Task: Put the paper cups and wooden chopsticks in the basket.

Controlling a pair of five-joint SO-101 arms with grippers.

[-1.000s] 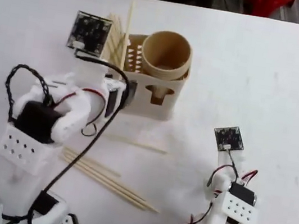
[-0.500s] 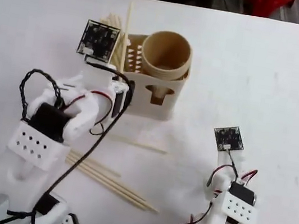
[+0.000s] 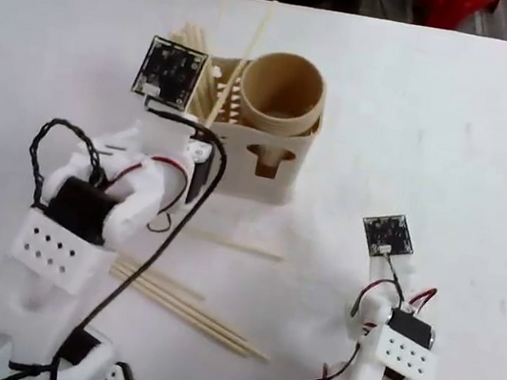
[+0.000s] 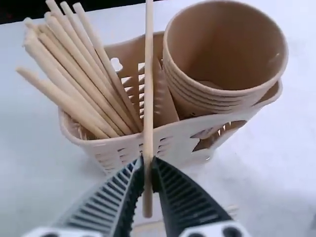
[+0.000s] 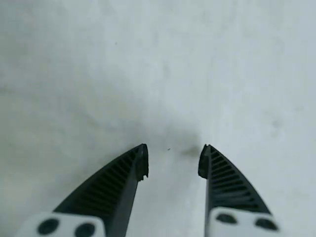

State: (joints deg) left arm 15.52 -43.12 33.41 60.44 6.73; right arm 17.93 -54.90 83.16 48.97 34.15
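My left arm is extended to the basket [image 3: 279, 182]. The left claw [image 4: 148, 165] is clenched on one wooden chopstick [image 4: 148, 84] near its lower end, just outside the basket's near wall. The stick crosses above the rim, between a leaning bundle of chopsticks [image 4: 74, 74] and a stack of paper cups [image 4: 224, 54] inside. Loose chopsticks [image 3: 187, 307] lie on the counter [image 3: 436, 132] beside that arm. My right arm sits folded low, right claw [image 5: 173, 163] released above bare counter.

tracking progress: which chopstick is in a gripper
The lone chopstick clamped by the left gripper at the basket; others lean inside it or lie on the table.
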